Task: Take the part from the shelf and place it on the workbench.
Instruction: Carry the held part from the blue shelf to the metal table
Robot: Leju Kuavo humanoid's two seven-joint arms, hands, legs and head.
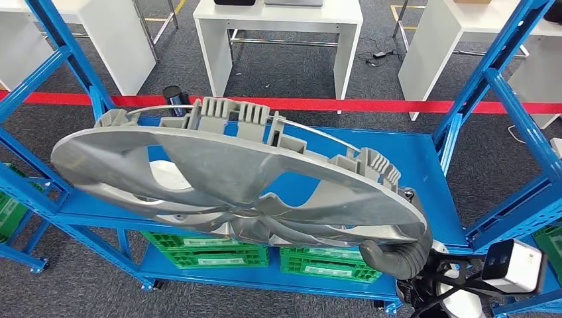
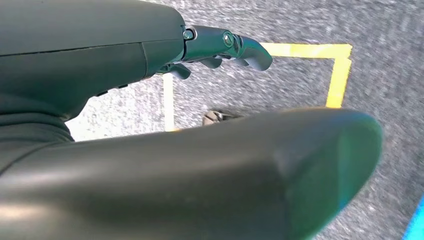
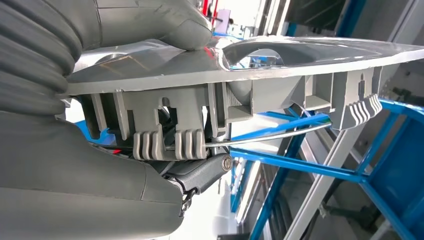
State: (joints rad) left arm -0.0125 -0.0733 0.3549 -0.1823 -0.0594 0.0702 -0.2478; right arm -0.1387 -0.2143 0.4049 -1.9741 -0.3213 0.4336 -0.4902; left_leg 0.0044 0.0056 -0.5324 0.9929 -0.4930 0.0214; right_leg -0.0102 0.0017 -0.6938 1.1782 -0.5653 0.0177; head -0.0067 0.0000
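Observation:
The part (image 1: 232,179) is a large grey plastic wheel cover with curved spokes and clips along its back rim. It hangs tilted in the air in front of the blue shelf (image 1: 411,159). My right hand (image 1: 397,255) grips its rim at the lower right. In the right wrist view the thumb (image 3: 150,20) presses on the cover's face (image 3: 310,55) while darker fingers (image 3: 200,172) sit under the clipped rim. My left hand (image 2: 90,55) hangs over grey carpet, fingers apart and holding nothing.
The shelf's slanted blue posts (image 1: 504,86) rise on both sides. Green crates (image 1: 205,252) sit on its lower level. A dark cylinder (image 1: 174,95) stands at the shelf's back left. White tables (image 1: 285,26) stand beyond a red barrier belt (image 1: 371,105).

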